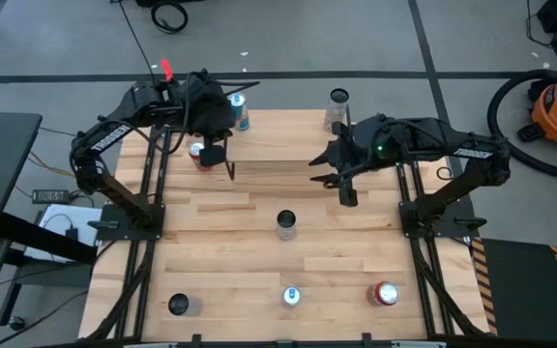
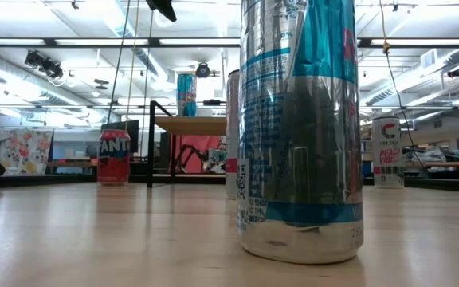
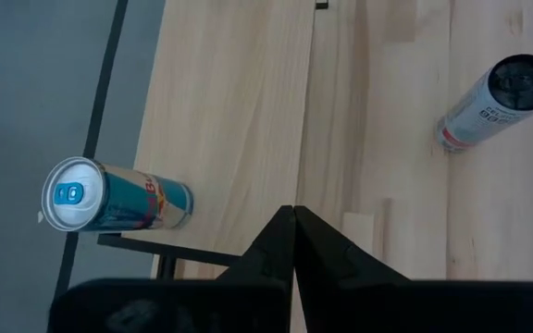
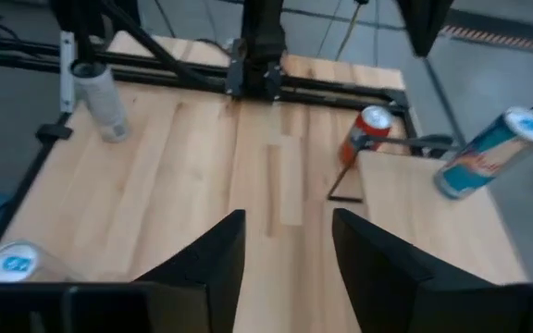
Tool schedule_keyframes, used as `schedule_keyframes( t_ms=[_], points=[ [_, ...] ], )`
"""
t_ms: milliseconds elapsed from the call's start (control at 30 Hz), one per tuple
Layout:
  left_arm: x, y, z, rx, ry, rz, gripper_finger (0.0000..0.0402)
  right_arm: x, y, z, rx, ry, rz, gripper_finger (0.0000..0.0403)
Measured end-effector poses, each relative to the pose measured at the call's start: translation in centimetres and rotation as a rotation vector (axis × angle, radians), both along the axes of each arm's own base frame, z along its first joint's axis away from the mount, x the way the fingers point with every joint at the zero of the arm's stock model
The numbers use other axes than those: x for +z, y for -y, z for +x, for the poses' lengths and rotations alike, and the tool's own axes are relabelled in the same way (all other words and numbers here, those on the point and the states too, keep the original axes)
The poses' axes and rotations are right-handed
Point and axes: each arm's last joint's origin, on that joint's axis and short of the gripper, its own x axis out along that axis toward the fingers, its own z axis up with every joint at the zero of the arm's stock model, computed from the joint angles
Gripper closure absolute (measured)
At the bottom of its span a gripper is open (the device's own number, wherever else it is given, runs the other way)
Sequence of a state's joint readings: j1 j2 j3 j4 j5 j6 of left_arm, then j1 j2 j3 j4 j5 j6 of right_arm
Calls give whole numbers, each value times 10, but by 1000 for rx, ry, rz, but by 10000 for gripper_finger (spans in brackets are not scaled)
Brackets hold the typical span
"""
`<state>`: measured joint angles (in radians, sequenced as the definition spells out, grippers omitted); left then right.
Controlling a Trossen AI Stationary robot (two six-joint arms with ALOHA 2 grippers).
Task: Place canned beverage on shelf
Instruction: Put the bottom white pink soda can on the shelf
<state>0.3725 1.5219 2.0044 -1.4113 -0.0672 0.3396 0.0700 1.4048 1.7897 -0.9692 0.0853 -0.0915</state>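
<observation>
Your left gripper point(image 1: 230, 172) is pinched closed and empty over the shelf point(image 1: 278, 145); the blue can point(image 1: 239, 111) stands just beyond, at the shelf's far-left corner. Your right gripper point(image 1: 319, 171) is parted, empty.

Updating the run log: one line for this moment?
left gripper: shut, above shelf | right gripper: open, empty | blue can: on shelf

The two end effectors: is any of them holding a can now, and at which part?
Nothing is held. The left end effector is shut on nothing above the shelf; the right end effector is open and empty.
</observation>
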Motion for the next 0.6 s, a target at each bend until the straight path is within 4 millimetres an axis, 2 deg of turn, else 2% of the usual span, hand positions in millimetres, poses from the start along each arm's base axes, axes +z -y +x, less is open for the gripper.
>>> schedule_keyframes(
  t_ms=[167,433,500,600],
  points=[
    [0,0,0,-1,-1,1,393,-5,0,-3,-5,-58,14,167],
    [0,0,0,7,3,-5,393,-7,0,-5,10,-88,-5,37],
    [0,0,0,9,3,-5,393,-6,0,-4,15,-77,-11,16],
    [0,0,0,9,4,-5,393,-3,0,-2,15,-40,-10,6]
  ],
)
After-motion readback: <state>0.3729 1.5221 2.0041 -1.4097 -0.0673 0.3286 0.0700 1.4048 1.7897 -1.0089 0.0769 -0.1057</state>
